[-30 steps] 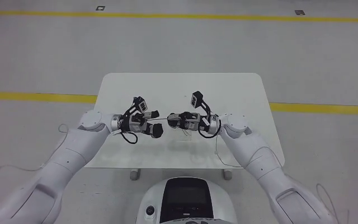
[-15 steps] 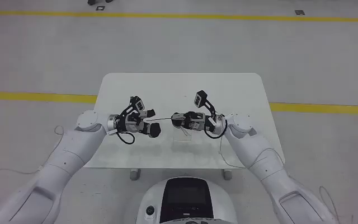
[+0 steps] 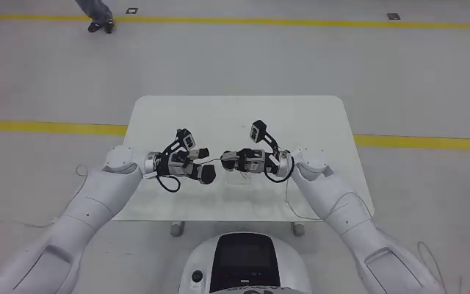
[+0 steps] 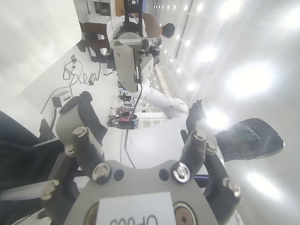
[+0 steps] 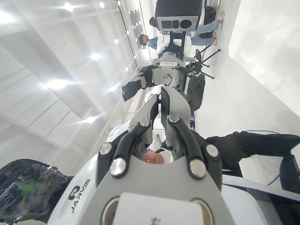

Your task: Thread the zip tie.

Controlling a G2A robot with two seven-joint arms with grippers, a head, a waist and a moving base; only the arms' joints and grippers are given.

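Overhead, both arms bend inward above the table (image 3: 308,117), wrists level and claws facing each other. The right gripper (image 3: 225,158), at 3 o'clock from the left gripper (image 3: 203,162), is pinched together on the zip tie (image 3: 211,158). Its thin strap points toward 9 o'clock, into the gap between the left gripper's wide-apart fingers.
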